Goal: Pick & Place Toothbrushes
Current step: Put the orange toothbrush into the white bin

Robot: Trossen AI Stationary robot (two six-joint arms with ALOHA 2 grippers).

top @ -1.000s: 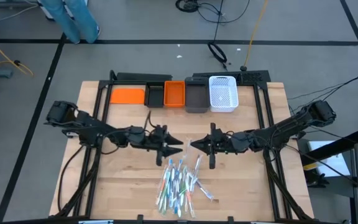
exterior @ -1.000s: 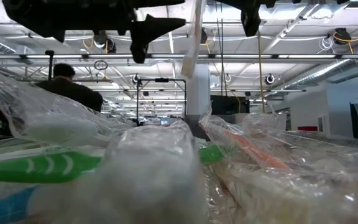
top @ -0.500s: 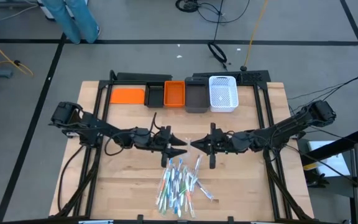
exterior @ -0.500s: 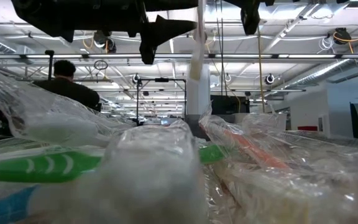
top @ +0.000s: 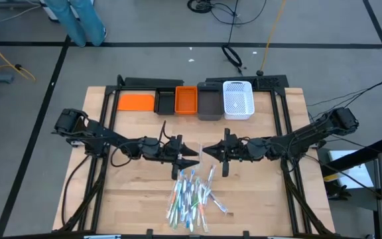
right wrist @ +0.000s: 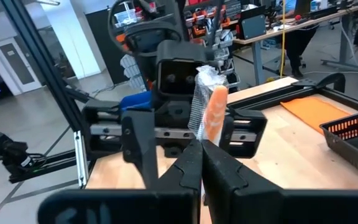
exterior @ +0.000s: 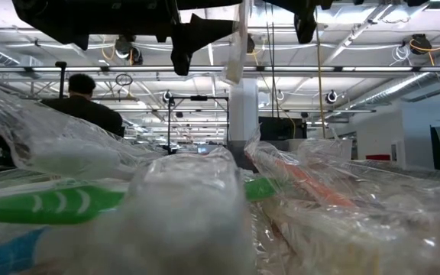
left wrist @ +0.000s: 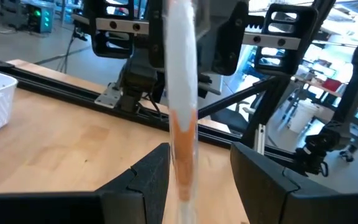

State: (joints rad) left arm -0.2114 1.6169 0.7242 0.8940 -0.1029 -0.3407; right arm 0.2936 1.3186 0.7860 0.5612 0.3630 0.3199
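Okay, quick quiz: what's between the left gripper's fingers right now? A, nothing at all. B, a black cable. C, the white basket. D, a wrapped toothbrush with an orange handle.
D: in the left wrist view a wrapped toothbrush, white above and orange lower down, stands upright between the two fingers of the left gripper, with the right gripper shut and facing it over the pile.

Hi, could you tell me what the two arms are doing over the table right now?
The left end effector has its fingers open around one wrapped toothbrush, white with an orange handle, upright above the table. The right end effector faces it from close by, fingers shut and holding the toothbrush. The two meet over the middle of the table, just above the pile of wrapped toothbrushes. The bins along the far edge wait beyond them.
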